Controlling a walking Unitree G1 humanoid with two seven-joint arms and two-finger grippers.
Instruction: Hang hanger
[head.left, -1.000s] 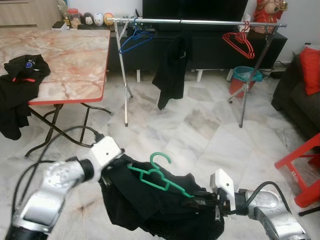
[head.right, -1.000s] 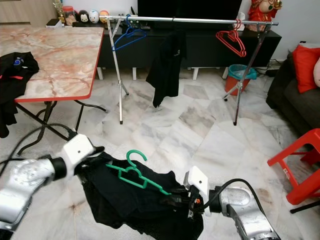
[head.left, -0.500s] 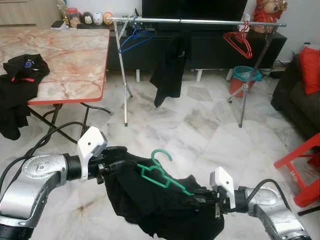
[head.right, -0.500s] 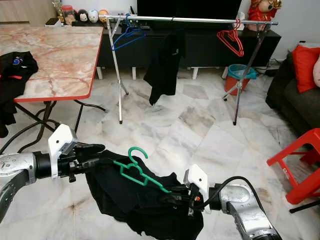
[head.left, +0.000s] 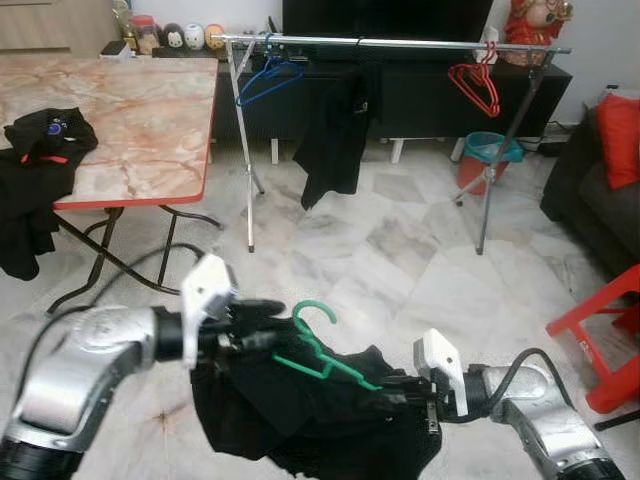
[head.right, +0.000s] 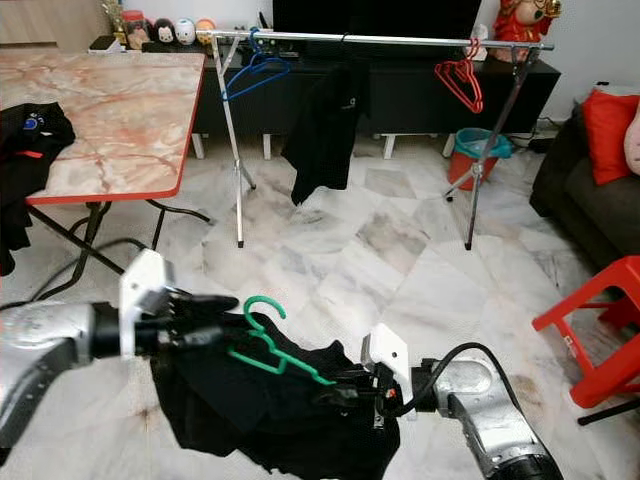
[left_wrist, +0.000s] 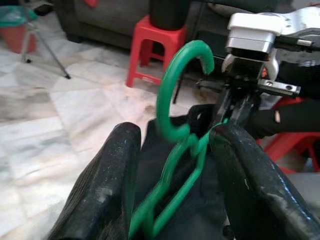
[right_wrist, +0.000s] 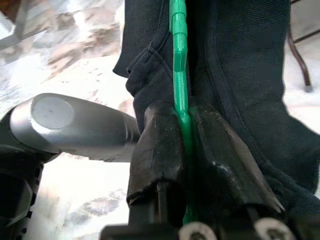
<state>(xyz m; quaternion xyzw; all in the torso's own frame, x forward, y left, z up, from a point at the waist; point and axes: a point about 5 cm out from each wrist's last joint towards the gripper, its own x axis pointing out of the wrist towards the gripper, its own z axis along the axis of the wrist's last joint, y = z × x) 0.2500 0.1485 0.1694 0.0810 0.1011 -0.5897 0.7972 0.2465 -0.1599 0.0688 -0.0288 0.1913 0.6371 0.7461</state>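
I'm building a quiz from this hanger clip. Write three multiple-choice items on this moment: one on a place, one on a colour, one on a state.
1. Where does the blue hanger hang?
A. the rail's left end
B. the red stool
C. the table edge

2. What colour is the hanger held with the black garment?
A. red
B. green
C. white

3. How is the right gripper?
A. wide open
B. shut on the hanger
C. resting on the floor

Answers: 1 A, it hooks the rail near the table. 2 B, green hook and arms. 3 B, its fingers pinch the green bar.
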